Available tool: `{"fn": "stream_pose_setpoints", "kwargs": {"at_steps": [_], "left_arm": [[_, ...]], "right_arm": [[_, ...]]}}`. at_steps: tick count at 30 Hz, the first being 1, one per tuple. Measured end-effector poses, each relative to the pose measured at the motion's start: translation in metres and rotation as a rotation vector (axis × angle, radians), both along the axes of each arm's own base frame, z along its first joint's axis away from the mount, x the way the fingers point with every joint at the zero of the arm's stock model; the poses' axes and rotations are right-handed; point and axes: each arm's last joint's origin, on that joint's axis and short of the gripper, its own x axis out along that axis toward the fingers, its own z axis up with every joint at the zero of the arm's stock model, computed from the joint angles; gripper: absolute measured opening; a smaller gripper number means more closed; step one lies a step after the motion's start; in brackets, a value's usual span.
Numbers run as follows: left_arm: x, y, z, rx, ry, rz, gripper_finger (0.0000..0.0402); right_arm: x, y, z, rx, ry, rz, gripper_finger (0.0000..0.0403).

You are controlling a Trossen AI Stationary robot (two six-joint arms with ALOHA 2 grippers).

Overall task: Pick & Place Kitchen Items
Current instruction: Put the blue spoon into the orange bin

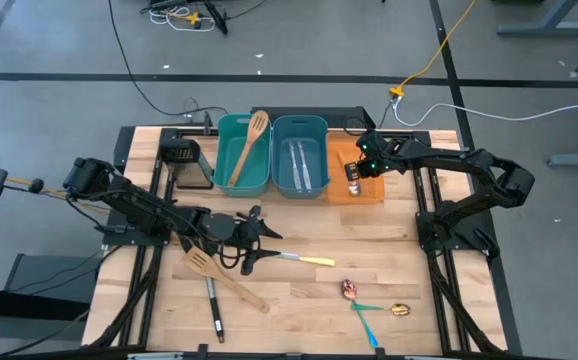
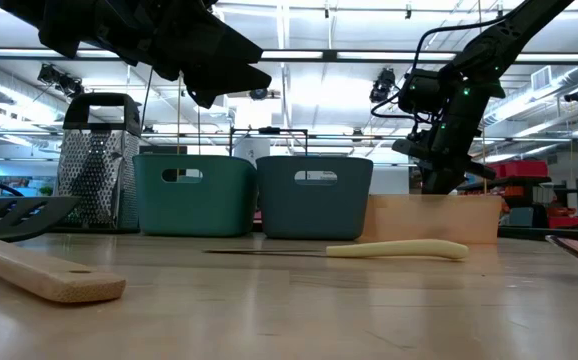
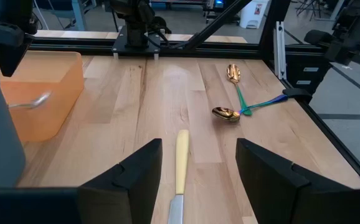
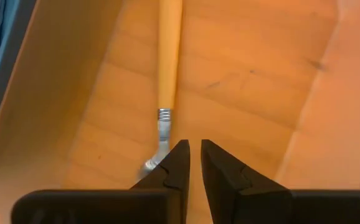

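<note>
A yellow-handled table knife (image 1: 299, 259) lies flat on the table, its handle pointing right. My left gripper (image 1: 256, 238) hangs open above its blade end. In the left wrist view its fingers stand on either side of the knife (image 3: 181, 163) without touching it. In the low view this gripper (image 2: 219, 75) is well above the table. My right gripper (image 1: 354, 178) is down inside the orange bin (image 1: 369, 190). Its fingers (image 4: 195, 163) are open by a narrow gap beside an orange-handled spoon (image 4: 167, 68) that lies on the bin floor; the spoon's bowl is hidden behind one finger.
A wooden spatula (image 1: 250, 148) leans in the teal bin, and silver knives (image 1: 302, 165) lie in the blue bin. A wooden spatula (image 1: 225, 279) and a black turner (image 1: 212, 306) lie near the front edge. Two spoons (image 1: 350, 290) (image 1: 398, 309) lie at front right. A metal grater (image 1: 181, 160) stands at back left.
</note>
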Motion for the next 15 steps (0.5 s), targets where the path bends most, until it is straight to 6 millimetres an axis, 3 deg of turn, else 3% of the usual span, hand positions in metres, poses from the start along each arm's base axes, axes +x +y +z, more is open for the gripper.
{"fn": "stream_pose_setpoints", "kwargs": {"at_steps": [15], "left_arm": [[0.0000,0.0000,0.0000,0.000,0.000,0.000,0.0210]], "right_arm": [[0.0040,-0.0007,0.0017,0.018,-0.065,0.033,0.0057]]}}
